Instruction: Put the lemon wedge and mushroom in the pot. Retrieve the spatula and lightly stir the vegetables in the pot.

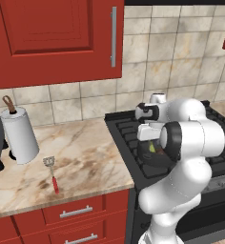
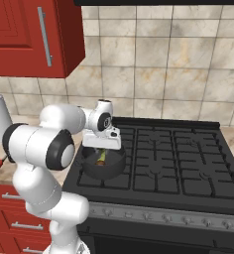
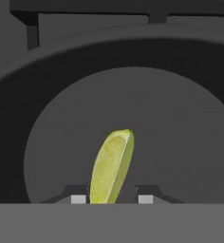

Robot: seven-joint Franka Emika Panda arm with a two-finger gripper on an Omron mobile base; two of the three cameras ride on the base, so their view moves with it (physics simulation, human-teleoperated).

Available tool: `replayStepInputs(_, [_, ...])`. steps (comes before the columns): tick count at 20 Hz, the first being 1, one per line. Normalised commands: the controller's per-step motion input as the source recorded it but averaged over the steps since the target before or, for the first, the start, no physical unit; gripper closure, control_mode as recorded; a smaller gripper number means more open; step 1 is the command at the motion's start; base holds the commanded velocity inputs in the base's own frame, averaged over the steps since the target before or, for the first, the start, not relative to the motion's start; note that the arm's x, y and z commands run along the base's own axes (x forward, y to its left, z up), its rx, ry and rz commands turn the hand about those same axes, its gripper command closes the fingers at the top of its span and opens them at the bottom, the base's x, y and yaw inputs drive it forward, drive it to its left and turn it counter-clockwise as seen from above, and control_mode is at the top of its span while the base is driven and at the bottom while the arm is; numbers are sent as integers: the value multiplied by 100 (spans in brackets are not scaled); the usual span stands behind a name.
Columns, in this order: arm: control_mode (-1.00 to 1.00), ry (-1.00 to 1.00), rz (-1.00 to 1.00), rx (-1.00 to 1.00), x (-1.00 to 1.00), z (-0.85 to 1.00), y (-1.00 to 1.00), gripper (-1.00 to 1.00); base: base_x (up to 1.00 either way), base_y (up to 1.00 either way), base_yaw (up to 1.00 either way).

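The gripper is low inside the pot; the lemon wedge lies between its jaws, grip undeterminable. The spatula lies on the desk.

My lemon wedge is a slim yellow-green slice lying on its side inside the pot, pointed tip away from the gripper, its near end between my fingers. The pot is short, wide and dark grey, sitting on the front left burner of the stove. The spatula lies flat on the table well left of the stove, grey slotted head toward the wall, red handle toward the front edge.
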Motion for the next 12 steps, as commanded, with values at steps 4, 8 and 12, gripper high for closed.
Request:
replayStepInputs(4, [-100, 0, 0, -1, -6, 8, 0, -100, 0, 0, 0])
replayStepInputs(8, [-100, -2, 0, -3, -11, 33, 2, -100, 0, 0, 0])
replayStepInputs(12, [-100, -15, 0, 0, -69, 71, 32, -100, 0, 0, 0])
